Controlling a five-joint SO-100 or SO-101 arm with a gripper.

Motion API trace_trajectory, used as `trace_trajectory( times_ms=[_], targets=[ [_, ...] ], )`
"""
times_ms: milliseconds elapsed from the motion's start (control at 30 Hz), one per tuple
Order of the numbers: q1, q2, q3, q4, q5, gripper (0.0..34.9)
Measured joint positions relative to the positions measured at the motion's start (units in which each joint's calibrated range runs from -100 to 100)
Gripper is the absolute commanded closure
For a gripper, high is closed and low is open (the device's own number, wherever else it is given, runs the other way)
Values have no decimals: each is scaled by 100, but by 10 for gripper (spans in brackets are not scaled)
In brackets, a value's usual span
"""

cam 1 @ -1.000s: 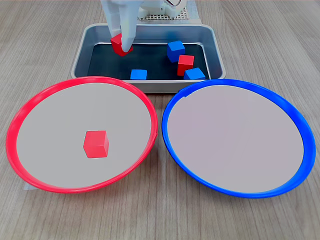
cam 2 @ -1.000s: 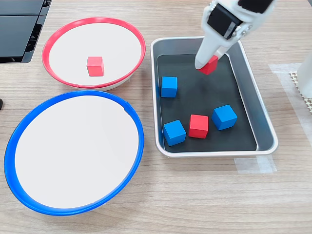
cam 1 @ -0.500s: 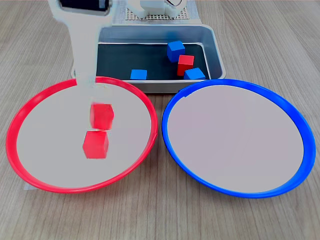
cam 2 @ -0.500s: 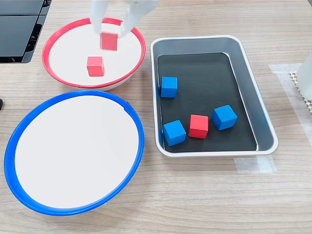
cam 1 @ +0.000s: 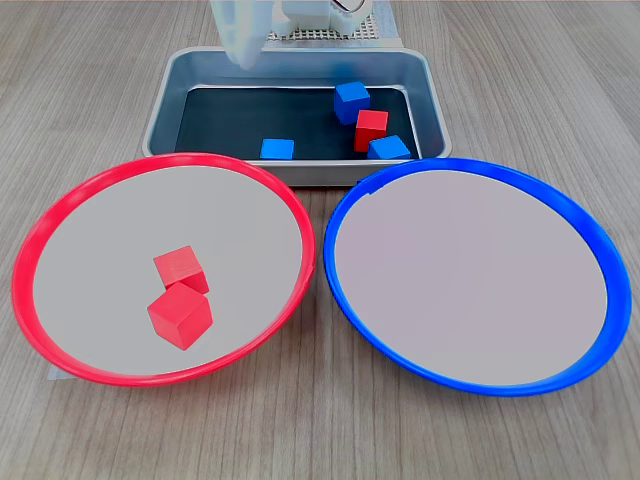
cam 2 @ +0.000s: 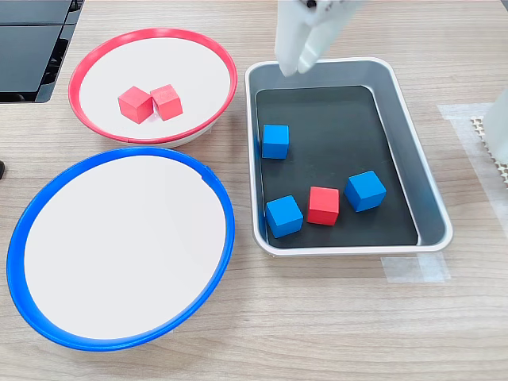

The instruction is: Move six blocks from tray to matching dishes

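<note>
Nearest the camera in the first exterior view, the blue-rimmed dish (cam 1: 470, 270) at lower right is empty. The red-rimmed dish (cam 1: 160, 265) at lower left now holds two red blocks (cam 1: 180, 315), touching each other just left of centre; a second ago there was one, and half a second ago the second was dropping in mid-air, so that drop has landed and knocked the first one askew. Behind the dishes, the tray (cam 1: 165, 95) in the upper middle of the frame still carries four blocks: one red block (cam 1: 371, 128) and three blue blocks (cam 1: 277, 149), bunched toward the first exterior view's right. In the second exterior view three of the same four sit in the lower half of the black floor, the red block (cam 2: 323, 205) between two blues. Farthest back, the gripper (cam 2: 300, 59) has swung back from the red dish and hangs over the tray's top-left corner in the second exterior view, fingers apart, nothing held. My read: two of six done, both red and correctly sorted. The last red looks like the likely next pick, but it sits tight against blue neighbours, so finger clearance could be awkward.
</note>
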Motion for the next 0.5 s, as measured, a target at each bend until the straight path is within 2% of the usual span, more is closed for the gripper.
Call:
trace_trajectory(
  times_ms=[300, 500],
  targets=[
    [-230, 188, 1007, -930, 15, 155],
    [-292, 597, 1007, -1313, 347, 174]
  ],
)
